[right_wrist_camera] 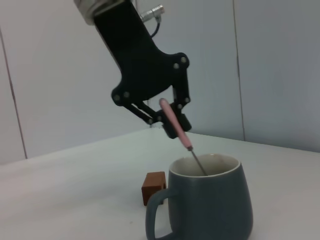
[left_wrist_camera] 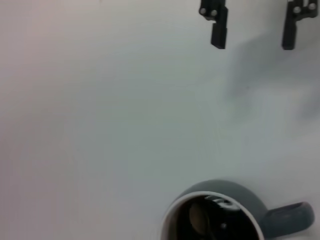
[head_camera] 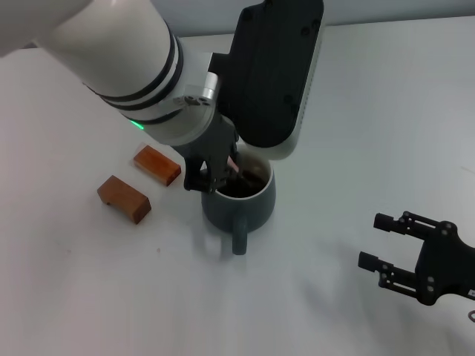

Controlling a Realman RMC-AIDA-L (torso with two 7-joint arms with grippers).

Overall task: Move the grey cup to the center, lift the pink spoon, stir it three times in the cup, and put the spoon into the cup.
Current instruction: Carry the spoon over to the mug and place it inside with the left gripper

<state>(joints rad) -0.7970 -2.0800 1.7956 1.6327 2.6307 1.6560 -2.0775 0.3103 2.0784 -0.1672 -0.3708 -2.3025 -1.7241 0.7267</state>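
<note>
The grey cup (head_camera: pixel 256 208) stands upright on the white table with dark liquid inside and its handle towards me. It also shows in the right wrist view (right_wrist_camera: pixel 210 205) and the left wrist view (left_wrist_camera: pixel 240 192). My left gripper (head_camera: pixel 220 176) hangs just above the cup's rim, shut on the pink spoon (right_wrist_camera: pixel 175 122) by its pink handle. The spoon slants down, and its metal neck dips inside the cup; its bowl shows inside the cup in the left wrist view. A bit of pink shows in the head view (head_camera: pixel 234 165). My right gripper (head_camera: pixel 375 241) is open and empty to the right of the cup.
Two brown wooden blocks (head_camera: pixel 156 163) (head_camera: pixel 124 199) lie on the table left of the cup; one shows behind the cup in the right wrist view (right_wrist_camera: pixel 153 187). The right gripper's fingers (left_wrist_camera: pixel 218 25) show far off in the left wrist view.
</note>
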